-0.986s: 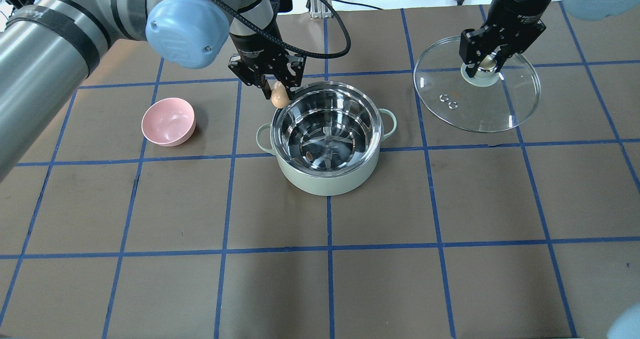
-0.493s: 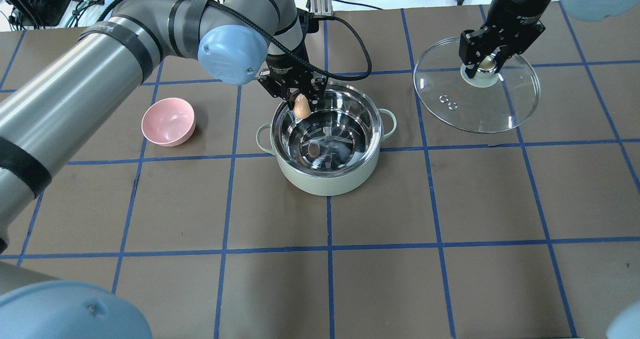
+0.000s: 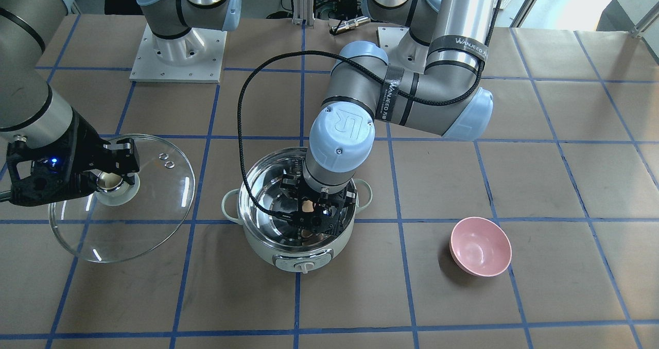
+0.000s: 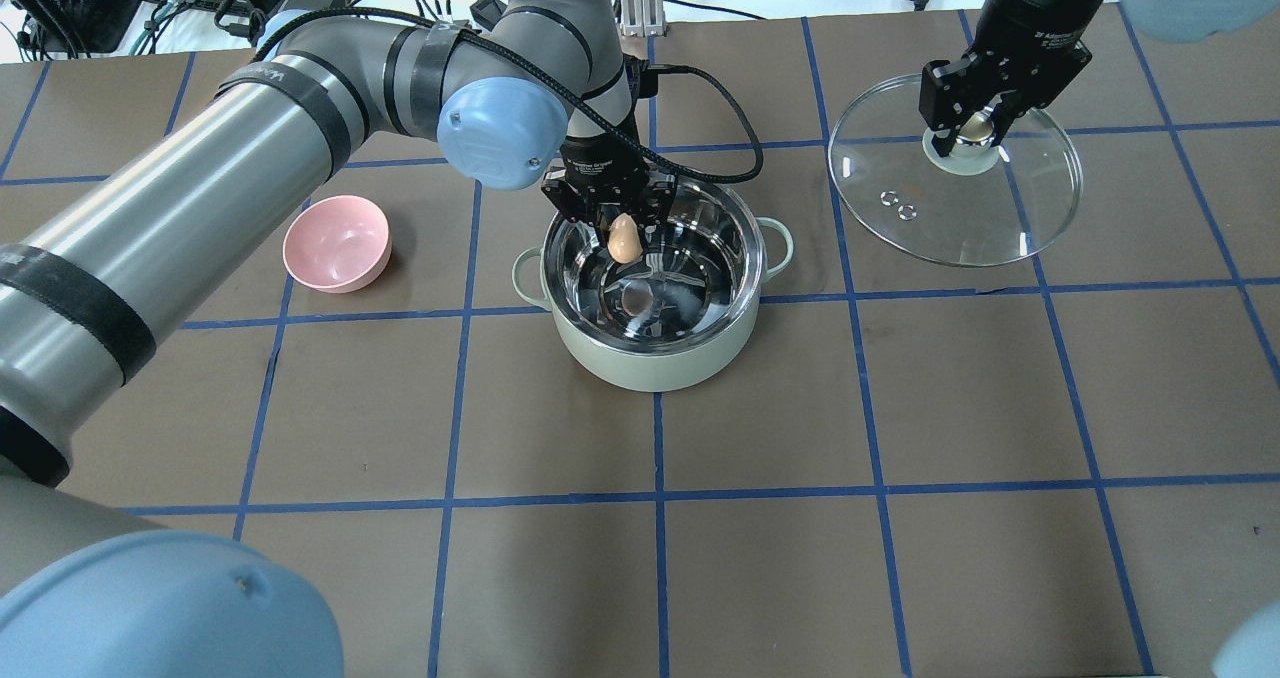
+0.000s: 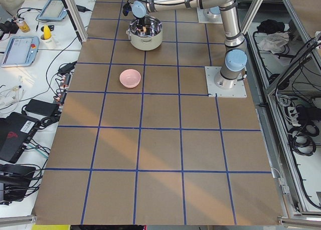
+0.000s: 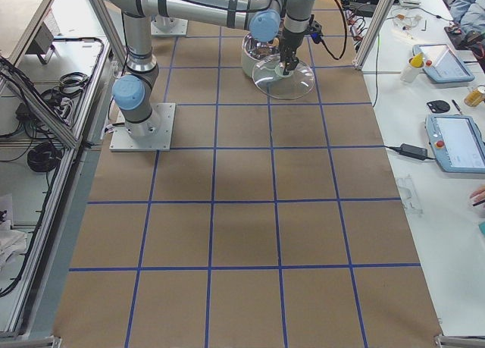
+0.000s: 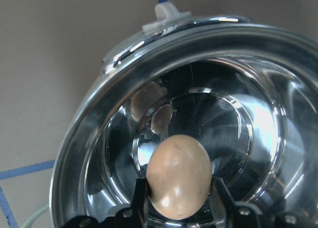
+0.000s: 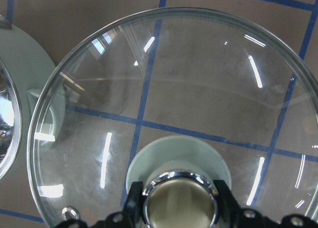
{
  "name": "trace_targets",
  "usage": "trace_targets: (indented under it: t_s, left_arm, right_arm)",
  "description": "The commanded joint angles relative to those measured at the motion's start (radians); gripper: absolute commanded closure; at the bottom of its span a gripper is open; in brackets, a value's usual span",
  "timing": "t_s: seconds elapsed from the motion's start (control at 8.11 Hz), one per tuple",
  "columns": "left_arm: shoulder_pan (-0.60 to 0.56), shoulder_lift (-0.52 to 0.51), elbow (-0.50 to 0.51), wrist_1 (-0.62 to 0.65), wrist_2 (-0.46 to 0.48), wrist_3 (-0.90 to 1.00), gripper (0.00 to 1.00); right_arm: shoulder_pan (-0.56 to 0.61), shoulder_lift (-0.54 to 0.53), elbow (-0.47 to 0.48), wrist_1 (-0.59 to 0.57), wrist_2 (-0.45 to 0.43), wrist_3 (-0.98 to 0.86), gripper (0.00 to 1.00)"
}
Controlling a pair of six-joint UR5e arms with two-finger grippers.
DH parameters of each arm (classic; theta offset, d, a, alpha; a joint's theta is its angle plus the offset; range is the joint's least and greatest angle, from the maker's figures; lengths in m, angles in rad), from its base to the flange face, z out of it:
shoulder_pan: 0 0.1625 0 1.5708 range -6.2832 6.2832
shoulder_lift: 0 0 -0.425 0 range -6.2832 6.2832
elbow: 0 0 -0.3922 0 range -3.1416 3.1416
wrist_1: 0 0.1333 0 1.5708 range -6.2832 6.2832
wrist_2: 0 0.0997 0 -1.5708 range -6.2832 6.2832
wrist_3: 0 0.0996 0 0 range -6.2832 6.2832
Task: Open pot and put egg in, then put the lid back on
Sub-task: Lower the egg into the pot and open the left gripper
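Note:
The pale mint pot (image 4: 655, 353) stands open at the table's middle, its steel inside bare. My left gripper (image 4: 622, 241) is shut on the tan egg (image 4: 623, 239) and holds it near the pot's middle, above the bottom; the egg fills the left wrist view (image 7: 179, 176) between the fingers. In the front view the gripper (image 3: 309, 210) is down in the pot (image 3: 301, 259). My right gripper (image 4: 970, 128) is shut on the knob of the glass lid (image 4: 985, 223), held to the pot's right. The lid also shows in the right wrist view (image 8: 198, 89) and front view (image 3: 149, 220).
A small pink bowl (image 4: 337, 243) sits left of the pot, but right of it in the front view (image 3: 480, 246). The brown table has a blue tape grid (image 4: 660, 503). The left arm's black cable (image 4: 720, 148) loops over the pot's far side.
My left gripper has carried the egg rightward from beside the pot's far-left rim to over its inside and lowered it. The right gripper and lid have not moved.

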Motion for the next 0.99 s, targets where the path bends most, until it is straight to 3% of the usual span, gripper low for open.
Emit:
trace_targets:
  t_s: [0.0, 0.25, 0.49, 0.86]
  left_arm:
    - [-0.004, 0.008, 0.003, 0.001, 0.012, -0.083, 0.0]
    - [0.0, 0.06, 0.011, -0.021, 0.112, -0.065, 0.0]
    - [0.043, 0.076, 0.018, -0.083, 0.151, -0.062, 0.0]
    - [0.239, 0.162, 0.093, -0.189, 0.208, 0.053, 0.0]
  right_arm:
    - [0.0, 0.003, 0.0, 0.0, -0.007, -0.002, 0.94]
    - [0.0, 0.003, 0.0, 0.0, -0.007, -0.002, 0.94]
    - [0.0, -0.005, 0.0, 0.002, -0.012, -0.001, 0.94]
    - [0.035, -0.062, -0.018, 0.054, -0.01, 0.154, 0.92]
